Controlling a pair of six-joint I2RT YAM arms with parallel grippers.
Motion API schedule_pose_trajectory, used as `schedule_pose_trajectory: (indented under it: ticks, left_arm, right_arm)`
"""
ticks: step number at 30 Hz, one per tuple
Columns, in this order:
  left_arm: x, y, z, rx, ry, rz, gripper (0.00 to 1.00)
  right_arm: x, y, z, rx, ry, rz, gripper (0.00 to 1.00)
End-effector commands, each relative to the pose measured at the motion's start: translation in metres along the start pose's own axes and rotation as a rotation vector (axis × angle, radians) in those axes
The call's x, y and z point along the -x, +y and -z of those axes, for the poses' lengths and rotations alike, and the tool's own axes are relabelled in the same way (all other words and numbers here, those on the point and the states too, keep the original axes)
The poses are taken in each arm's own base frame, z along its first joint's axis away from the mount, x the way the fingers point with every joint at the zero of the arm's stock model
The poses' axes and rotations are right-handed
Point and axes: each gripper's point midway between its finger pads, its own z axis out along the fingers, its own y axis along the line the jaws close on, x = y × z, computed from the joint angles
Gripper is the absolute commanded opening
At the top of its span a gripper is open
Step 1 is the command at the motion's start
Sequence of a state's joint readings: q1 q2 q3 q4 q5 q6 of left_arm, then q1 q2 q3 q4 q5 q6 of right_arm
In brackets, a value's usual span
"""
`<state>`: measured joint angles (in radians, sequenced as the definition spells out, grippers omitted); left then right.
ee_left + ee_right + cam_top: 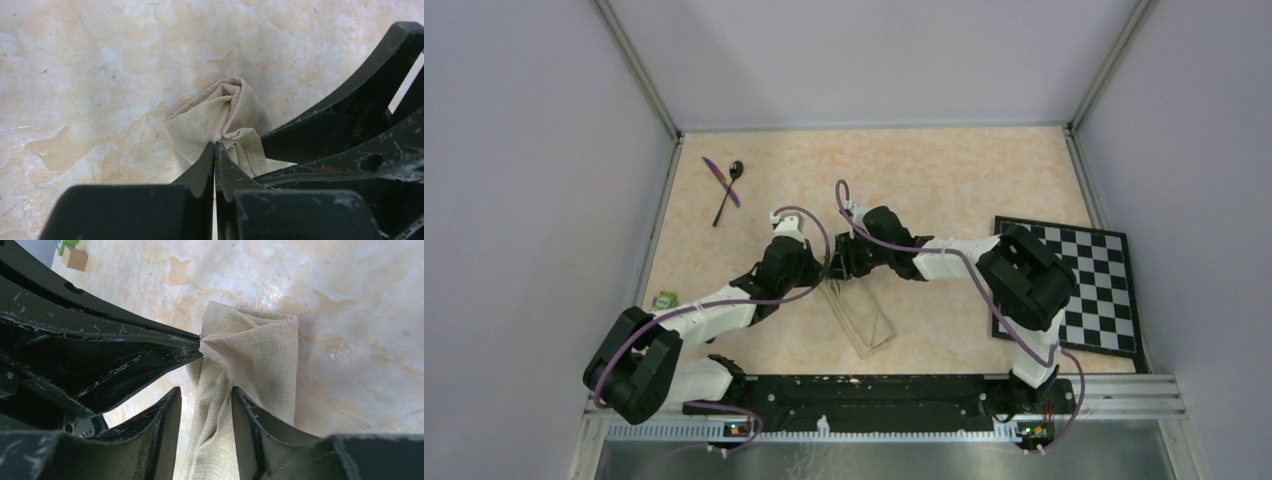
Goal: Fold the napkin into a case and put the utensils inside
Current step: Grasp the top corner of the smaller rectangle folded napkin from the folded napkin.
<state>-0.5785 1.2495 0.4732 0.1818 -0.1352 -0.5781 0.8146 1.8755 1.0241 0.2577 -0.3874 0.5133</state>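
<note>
A: Top view first. The napkin (864,322) lies folded into a narrow oblong near the middle of the surface (944,180), slanting toward the near edge.

B: Both arms meet at its far end, the left claw (826,270) and the right claw (845,264) almost nose to nose.

A: The utensils are well apart from all that, up in the far left corner. The black spoon (728,190) and the purple knife (720,181) lie crossed over each other.

B: There's a checkerboard (1069,285) flat on the right side and a small green object (664,299) at the left edge.

A: Now the left wrist view. The left claw's fingers are pressed tight together, with a fold of cloth pinched at their tips. The cloth bunches up into a crumpled peak just beyond.

B: The other claw's dark fingers crowd in from the right.

A: Right wrist view. The jaws are parted, roughly halfway, with the cloth running between them.

B: One finger (245,410) touches the fabric. On the other side there's a gap, so it isn't squeezing anything.

A: Just ahead, the left tips grip the cloth's edge, and puckers fan out from the pinch.
</note>
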Motion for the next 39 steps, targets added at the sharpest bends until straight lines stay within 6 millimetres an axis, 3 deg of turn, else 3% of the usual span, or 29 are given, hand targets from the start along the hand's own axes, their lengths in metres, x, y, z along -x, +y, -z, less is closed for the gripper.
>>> schedule_pose_trajectory:
  ticks: [1,4,6,9,11,13,17,23,27,34,39]
  left_arm:
    - [0.019,-0.015,0.003,-0.062,-0.060,0.011,0.00]
    - [0.020,-0.016,0.003,-0.065,-0.062,0.009,0.00]
    - [0.020,-0.015,0.003,-0.061,-0.063,0.011,0.00]
    - [0.025,-0.018,0.003,-0.068,-0.077,0.027,0.00]
    - [0.030,-0.019,0.003,-0.065,-0.092,0.039,0.00]
    - [0.031,-0.017,0.003,-0.059,-0.095,0.041,0.00]
    - [0.025,-0.011,0.002,-0.043,-0.079,0.034,0.00]
    - [0.021,-0.005,0.007,-0.033,-0.083,0.028,0.00]
    - [0.022,-0.007,0.009,-0.047,-0.088,0.029,0.00]
    - [0.024,-0.011,0.009,-0.064,-0.086,0.026,0.00]
    - [0.024,-0.015,0.008,-0.080,-0.084,0.028,0.00]
  right_arm:
    - [0.028,0.008,-0.008,0.029,-0.048,0.062,0.38]
    - [0.027,0.001,-0.014,0.012,-0.045,0.060,0.31]
    - [0.025,-0.002,-0.019,0.005,-0.040,0.064,0.20]
    - [0.001,-0.002,-0.032,0.002,0.024,0.078,0.06]
    - [-0.017,-0.006,-0.033,-0.001,0.058,0.062,0.06]
    - [-0.021,-0.007,-0.027,0.005,0.047,0.039,0.14]
    - [0.000,0.001,-0.001,0.016,-0.001,0.025,0.38]
    - [0.030,0.003,0.021,0.048,-0.050,-0.001,0.46]
    - [0.034,-0.001,0.019,0.067,-0.051,-0.009,0.43]
    - [0.040,0.004,0.004,0.128,-0.060,-0.035,0.17]
    - [0.037,-0.001,-0.012,0.140,-0.046,-0.059,0.12]
